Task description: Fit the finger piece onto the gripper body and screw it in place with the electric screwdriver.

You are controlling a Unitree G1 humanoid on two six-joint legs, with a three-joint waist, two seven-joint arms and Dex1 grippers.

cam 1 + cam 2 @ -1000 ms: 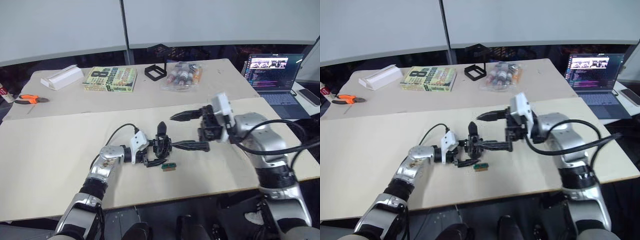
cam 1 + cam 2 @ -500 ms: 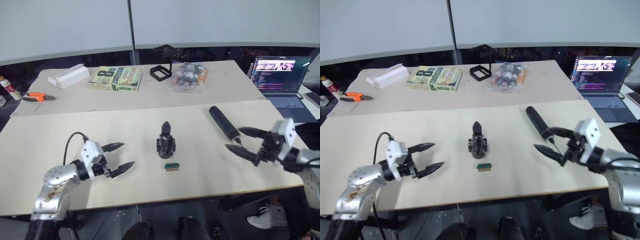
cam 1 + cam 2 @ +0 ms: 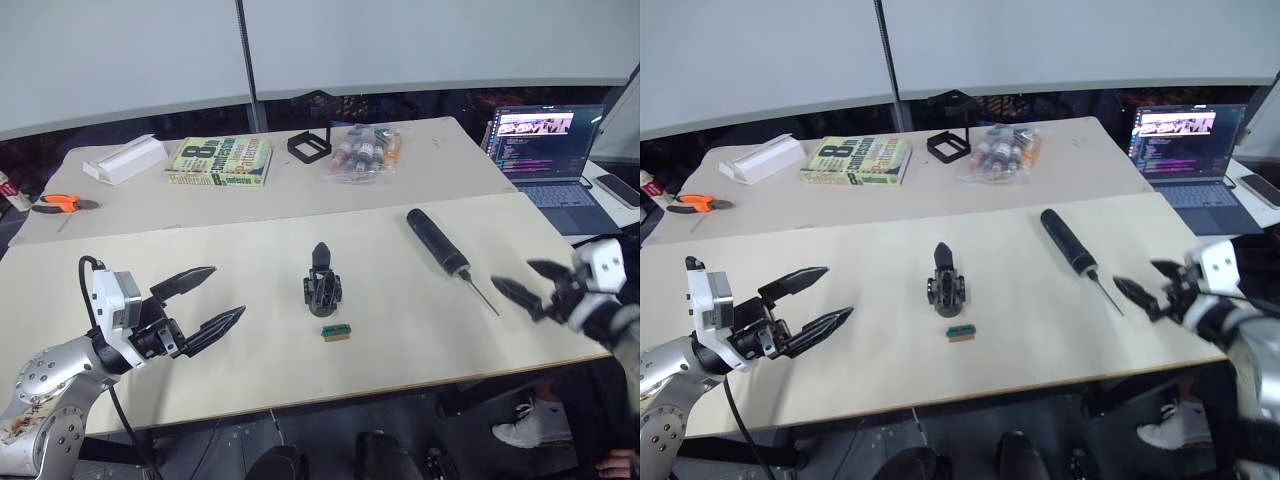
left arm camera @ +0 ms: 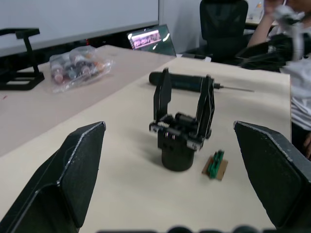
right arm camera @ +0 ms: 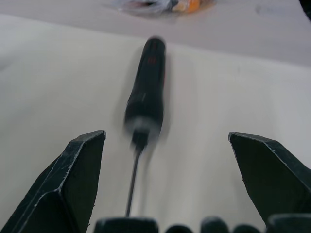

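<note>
A small green-and-tan block (image 3: 336,332) is seen lying flat on the near cream table (image 3: 400,330). On the far table (image 3: 440,165), a white box (image 3: 124,157) is set at the left end beside a book (image 3: 220,160), with a black square frame (image 3: 309,145) and a clear bag of small bottles (image 3: 362,151) placed further right, and orange-handled pliers (image 3: 62,202) laid near the left edge. An open laptop (image 3: 548,150) with a lit screen is positioned at the far right.
</note>
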